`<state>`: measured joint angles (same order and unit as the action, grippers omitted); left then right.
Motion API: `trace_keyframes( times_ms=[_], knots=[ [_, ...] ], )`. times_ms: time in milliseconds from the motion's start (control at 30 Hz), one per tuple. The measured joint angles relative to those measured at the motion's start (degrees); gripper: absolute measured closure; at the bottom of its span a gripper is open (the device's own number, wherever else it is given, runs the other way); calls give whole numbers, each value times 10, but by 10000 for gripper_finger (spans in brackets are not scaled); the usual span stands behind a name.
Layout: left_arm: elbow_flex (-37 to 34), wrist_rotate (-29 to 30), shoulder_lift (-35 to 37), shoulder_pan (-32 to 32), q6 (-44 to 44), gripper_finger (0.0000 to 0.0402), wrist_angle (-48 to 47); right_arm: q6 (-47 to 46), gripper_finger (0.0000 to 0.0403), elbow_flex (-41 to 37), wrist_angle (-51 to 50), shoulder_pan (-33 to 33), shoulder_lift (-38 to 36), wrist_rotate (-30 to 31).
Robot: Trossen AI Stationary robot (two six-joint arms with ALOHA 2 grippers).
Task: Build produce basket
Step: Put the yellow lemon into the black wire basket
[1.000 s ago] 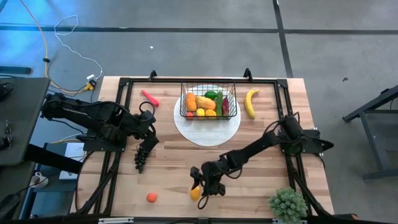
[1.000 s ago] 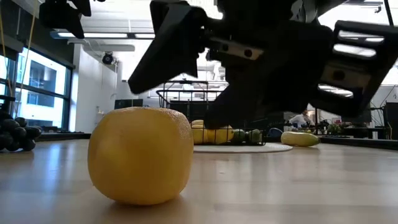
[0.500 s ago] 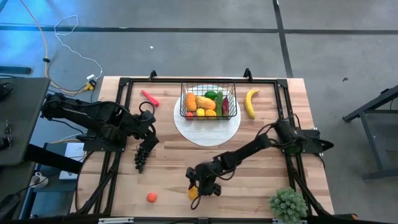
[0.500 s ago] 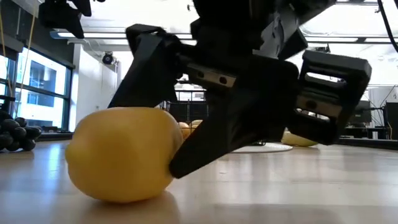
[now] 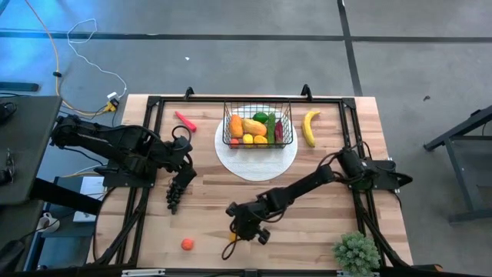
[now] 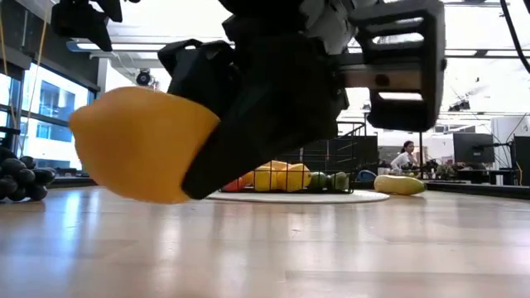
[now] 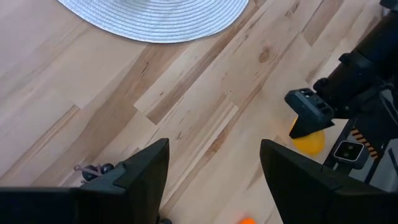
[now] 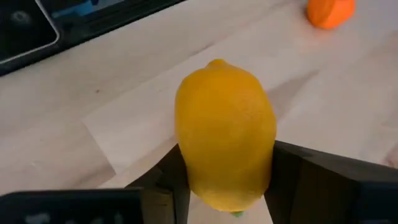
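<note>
My right gripper [image 5: 238, 233] is near the table's near edge, shut on a yellow lemon [image 5: 231, 239], which fills the right wrist view [image 8: 225, 140] and shows in the low view [image 6: 141, 145]. The black wire basket [image 5: 257, 125] stands on a round white plate [image 5: 256, 161] and holds several fruits. A banana [image 5: 310, 127] lies to its right and a red pepper [image 5: 184, 121] to its left. An orange tomato [image 5: 187, 244] sits near the near edge. My left gripper [image 7: 214, 168] is open and hovers beside the dark grapes [image 5: 175, 192]. My right gripper pinches the lemon between its two fingers [image 8: 171, 180], one on each side of the lemon's rear half [image 8: 205, 186]. The fingers slant down from the table's right. The lemon's front end [image 6: 95, 136] juts out past them. It is lifted clear of the table.
A spiky green plant [image 5: 356, 252] stands at the near right corner. Bare wood lies between the plate and the lemon. The black frame rails [image 5: 146, 146] run along the table's left, right and far sides. A person [image 6: 406, 156] sits far off in the room.
My right gripper has moved a little toward the table's left and taken hold of the lemon. The lemon, which rested on the table, was tipped over and now hangs lifted clear of the wood.
</note>
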<state>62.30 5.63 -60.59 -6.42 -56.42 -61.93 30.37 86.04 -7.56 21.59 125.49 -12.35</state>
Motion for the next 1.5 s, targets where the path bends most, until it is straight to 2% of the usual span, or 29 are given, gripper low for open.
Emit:
trace_keyframes(
  times_ms=[233,467,733,1100,1200,1333,1500],
  knots=[
    [0,21,0,0,22,163,0,-44,284,44,-103,-24,0,60],
    [0,118,0,15,64,163,-35,-160,284,108,-168,-66,-1,157],
    [0,223,4,85,104,163,-130,-271,284,234,-345,-102,-2,298],
    [0,298,7,186,187,163,-137,-436,284,351,-541,-169,-2,457],
    [0,302,7,209,208,163,-130,-485,284,374,-591,-194,-2,466],
    [0,302,7,238,246,163,-110,-502,284,398,-630,-236,-2,440],
    [0,301,6,277,288,163,-80,-460,284,407,-625,-298,-2,328]
  ],
)
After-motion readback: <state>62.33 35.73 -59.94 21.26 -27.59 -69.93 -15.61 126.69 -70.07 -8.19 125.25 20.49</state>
